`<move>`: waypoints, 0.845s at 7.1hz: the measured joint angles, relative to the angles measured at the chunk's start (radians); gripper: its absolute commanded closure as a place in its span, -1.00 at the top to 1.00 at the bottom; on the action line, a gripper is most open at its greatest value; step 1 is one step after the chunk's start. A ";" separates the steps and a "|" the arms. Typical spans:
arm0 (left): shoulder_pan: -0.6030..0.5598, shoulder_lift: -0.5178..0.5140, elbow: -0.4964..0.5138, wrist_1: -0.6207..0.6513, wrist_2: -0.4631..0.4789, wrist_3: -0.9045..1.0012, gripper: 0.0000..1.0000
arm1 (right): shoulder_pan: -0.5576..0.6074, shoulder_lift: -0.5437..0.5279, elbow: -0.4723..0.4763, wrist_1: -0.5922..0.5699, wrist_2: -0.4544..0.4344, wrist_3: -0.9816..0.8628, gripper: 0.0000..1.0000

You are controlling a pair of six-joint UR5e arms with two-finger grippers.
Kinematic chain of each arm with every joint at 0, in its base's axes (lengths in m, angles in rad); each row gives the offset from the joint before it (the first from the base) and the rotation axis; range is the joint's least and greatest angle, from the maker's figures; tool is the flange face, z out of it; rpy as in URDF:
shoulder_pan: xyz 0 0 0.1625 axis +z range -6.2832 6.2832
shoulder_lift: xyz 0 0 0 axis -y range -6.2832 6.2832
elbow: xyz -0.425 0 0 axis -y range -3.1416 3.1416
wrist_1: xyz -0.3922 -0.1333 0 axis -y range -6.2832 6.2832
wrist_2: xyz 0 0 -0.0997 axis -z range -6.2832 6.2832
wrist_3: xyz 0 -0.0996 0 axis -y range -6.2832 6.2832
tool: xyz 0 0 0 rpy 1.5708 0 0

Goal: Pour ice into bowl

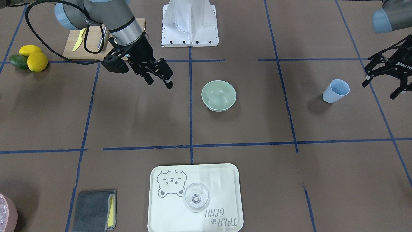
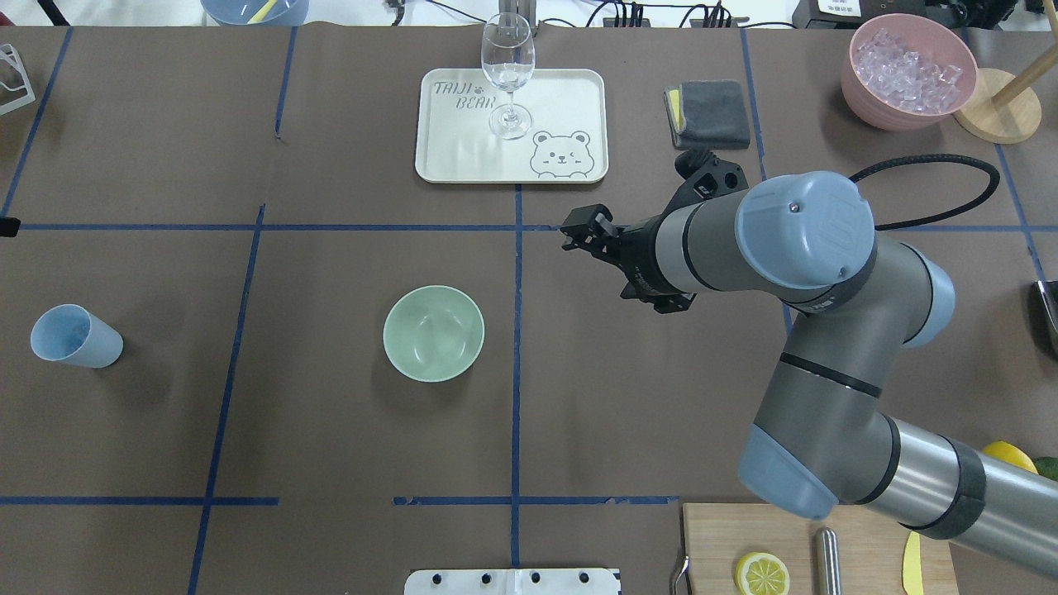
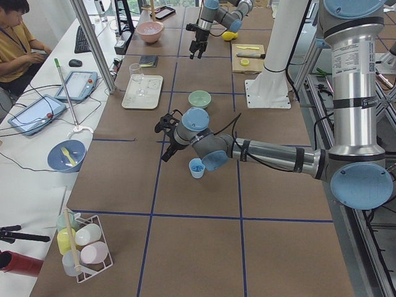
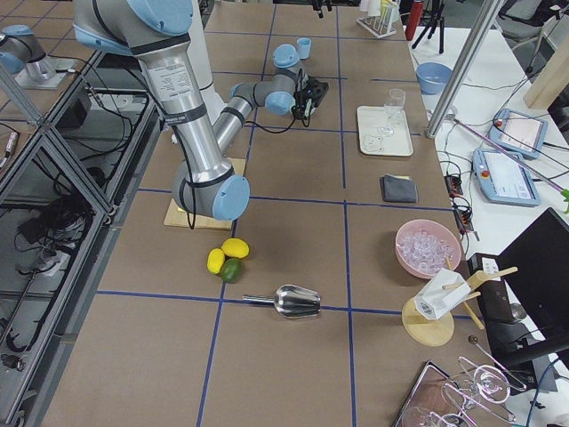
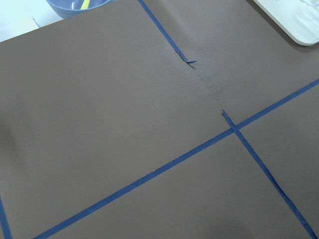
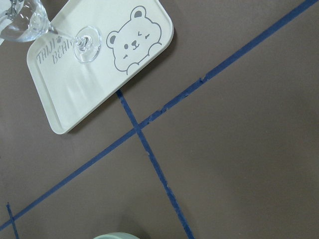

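Brown paper taped in blue covers your counter point(image 1: 128, 122), the bowl point(image 1: 219, 95) empty at its middle. An upright blue cup point(image 1: 335, 91), its greyish inside probably the ice point(image 1: 337, 86), stands just beside the left tool point(image 1: 381, 88), on the bowl's side. Both tools hang released and empty; the right tool point(image 1: 160, 84) is well apart from the cup, so reach with your left

Cream tray point(image 2: 463, 153): grey printed lettering reads "TAIJI BEAR" in two lines, with a small paw print after the first word and a line-drawn bear face next to it. The front-facing view shows these words upside down, and the right wrist view shows them slanted. Left gripper point(image 1: 379, 91): small white brand lettering on its black body reads "ROBOTIQ". White label point(image 2: 836, 7) at the table's far edge: the print is too small to read.
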 measured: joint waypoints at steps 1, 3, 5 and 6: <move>0.069 0.068 0.004 -0.138 0.129 -0.114 0.99 | 0.019 -0.006 0.001 0.000 0.022 -0.005 1.00; 0.232 0.178 0.007 -0.357 0.392 -0.364 0.99 | 0.065 -0.018 0.000 0.001 0.108 -0.028 1.00; 0.473 0.297 0.009 -0.526 0.727 -0.539 0.99 | 0.075 -0.023 0.000 0.002 0.131 -0.034 1.00; 0.570 0.338 0.011 -0.577 0.857 -0.600 0.99 | 0.075 -0.023 0.001 0.003 0.133 -0.035 1.00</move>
